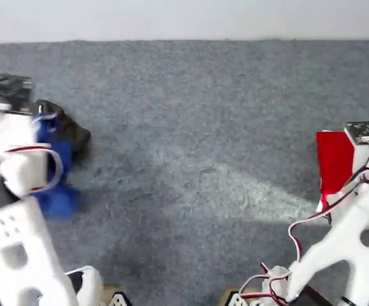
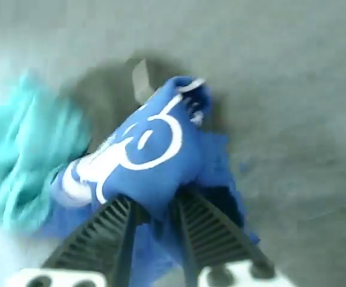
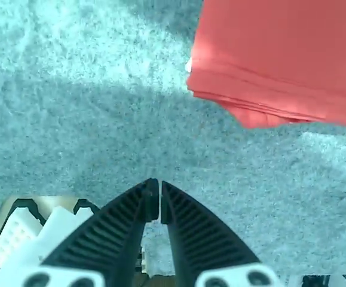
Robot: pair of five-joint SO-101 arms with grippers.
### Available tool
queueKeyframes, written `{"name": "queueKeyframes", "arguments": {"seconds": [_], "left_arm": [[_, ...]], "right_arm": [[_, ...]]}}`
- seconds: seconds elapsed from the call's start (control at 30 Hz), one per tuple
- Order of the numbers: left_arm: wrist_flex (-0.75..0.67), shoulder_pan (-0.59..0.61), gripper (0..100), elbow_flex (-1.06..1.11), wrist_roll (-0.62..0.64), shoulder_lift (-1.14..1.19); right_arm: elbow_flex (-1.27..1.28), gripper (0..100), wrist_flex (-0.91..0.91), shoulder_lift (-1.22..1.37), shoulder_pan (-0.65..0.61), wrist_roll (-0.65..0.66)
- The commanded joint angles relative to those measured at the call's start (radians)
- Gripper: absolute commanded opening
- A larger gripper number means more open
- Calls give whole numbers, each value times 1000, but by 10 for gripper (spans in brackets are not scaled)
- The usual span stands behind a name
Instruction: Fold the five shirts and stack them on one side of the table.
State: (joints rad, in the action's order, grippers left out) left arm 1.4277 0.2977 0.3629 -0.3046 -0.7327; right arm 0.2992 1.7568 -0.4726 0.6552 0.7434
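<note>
Blue shirt (image 2: 149, 143) cloth is clamped, bunched, in your left gripper (image 2: 156, 203) at the left side of the grey table (image 1: 203, 127). A teal shirt (image 2: 29, 155) lies just beside it, and a dark shirt (image 1: 76, 134) behind. Your right gripper (image 3: 155, 186) has its jaws together on nothing, with the folded red shirt (image 3: 286, 54) just beyond it at the table's right side. The step in hand appears to be fetching the next shirt. Next, carry the blue shirt to the middle and spread it flat; the right gripper will likely need to take a second edge.
</note>
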Motion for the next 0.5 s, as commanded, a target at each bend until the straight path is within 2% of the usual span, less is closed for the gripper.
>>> {"name": "queueKeyframes", "arguments": {"seconds": [0.0,0.1,0.2,0.3,0.47], "left_arm": [[-3,-265,13,-42,54,-40],[-40,-422,13,-42,95,40],[-114,-517,13,-45,98,167],[-183,-562,14,-62,98,308],[-249,-571,16,-147,100,582]], "right_arm": [[-3,9,38,-38,-12,-14],[-2,9,38,-36,-12,-14],[-2,9,38,-36,-12,-14],[-2,9,38,-38,-12,-14],[-2,9,39,-38,-10,-14]]}}
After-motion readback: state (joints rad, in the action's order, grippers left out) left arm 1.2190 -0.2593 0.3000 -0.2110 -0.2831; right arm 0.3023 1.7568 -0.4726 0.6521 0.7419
